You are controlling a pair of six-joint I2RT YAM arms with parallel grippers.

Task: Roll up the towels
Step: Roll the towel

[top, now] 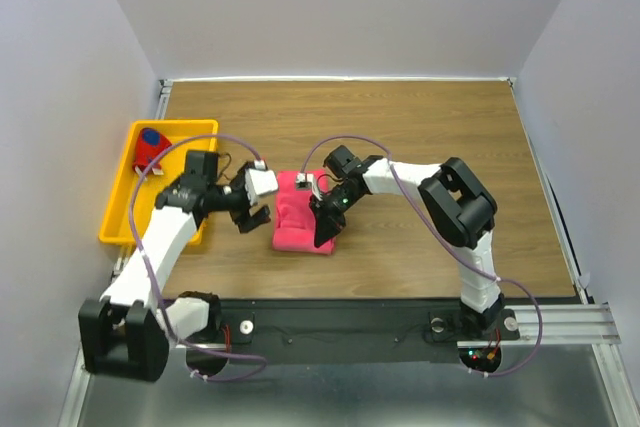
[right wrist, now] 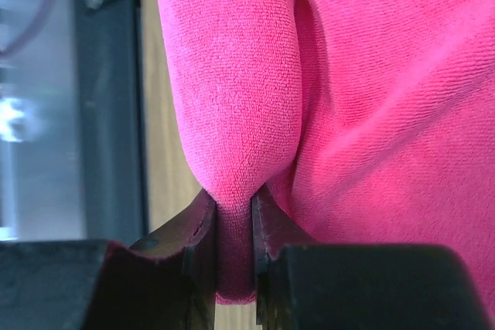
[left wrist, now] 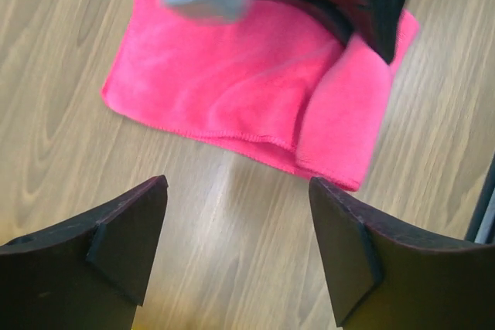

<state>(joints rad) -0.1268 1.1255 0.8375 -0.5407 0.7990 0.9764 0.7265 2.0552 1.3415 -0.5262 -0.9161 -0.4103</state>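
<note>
Towel position decides the move: the pink-red towel [top: 290, 217] lies mid-tabletop [top: 450, 127] between the arms, its long axis running from the near edge toward the far one. The right end effector [top: 326, 231] sits at its near right corner, clamped on a plump, doubled-over fold, soft nap squeezed between the fingers [right wrist: 203, 237]. The left end effector [top: 252, 219] hangs just beside the towel's left edge, spread wide and holding nothing. Judging by this, the right arm leads the roll. The cloth is fuzzy microfibre with a stitched hem, on smooth wood-grain. The patterned towel [top: 152, 147], a rolled bundle, sits in the yellow plastic tray [top: 116, 197], well apart.
</note>
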